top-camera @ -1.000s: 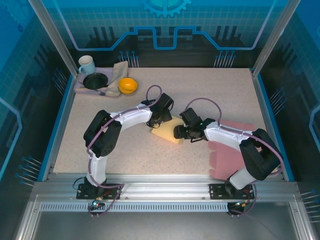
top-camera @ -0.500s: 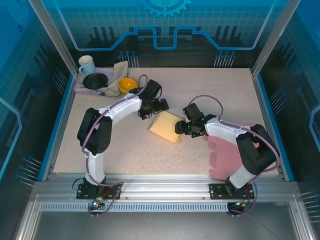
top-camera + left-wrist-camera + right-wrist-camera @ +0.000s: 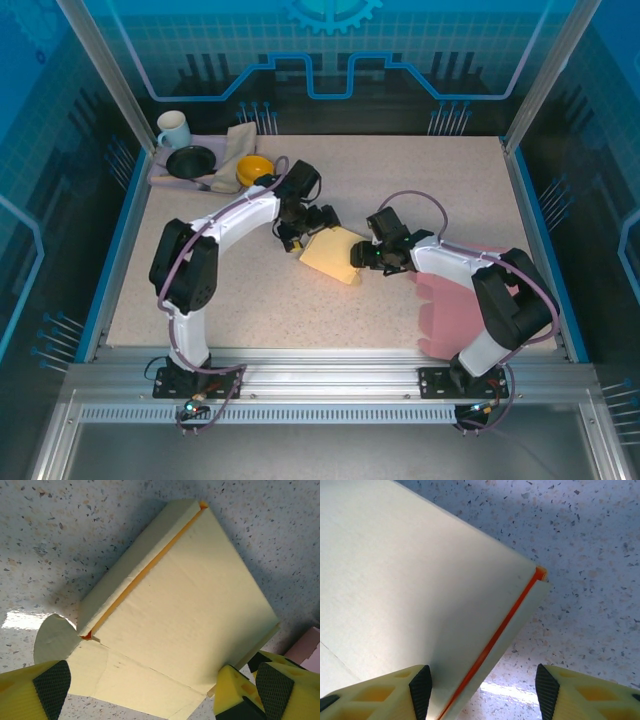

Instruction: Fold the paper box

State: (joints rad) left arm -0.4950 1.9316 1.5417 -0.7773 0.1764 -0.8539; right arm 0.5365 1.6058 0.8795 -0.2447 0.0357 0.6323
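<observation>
- The tabletop (image 3: 200, 280) is pale speckled stone-look laminate, matt except for one bright glare patch in each wrist view.
- A flat pink sheet (image 3: 450, 310) lies at the right, near side, partly covered by the right arm. Its full outline is hard to make out.
- The paper box (image 3: 328, 255) lies flat at mid-tabletop between the two arms, made of smooth pale yellow card. It sits skewed to the tabletop's edges, with one corner pointing far. From above it looks almost square, so its long axis is hard to tell.
- The left fingers (image 3: 50, 687), yellow with black ribbed pads, are spread as wide as they go at the box's far-left side. They straddle it and grasp nothing.
- The right fingers (image 3: 420, 692) stand partly apart around the box's right edge. Bare tabletop shows between one pad and the box, and nothing is clamped.
- A rounded flap (image 3: 52, 637) lies flat at one corner, partly cut off by a finger.
- A thin orange seam (image 3: 507, 625) runs along a folded edge.
</observation>
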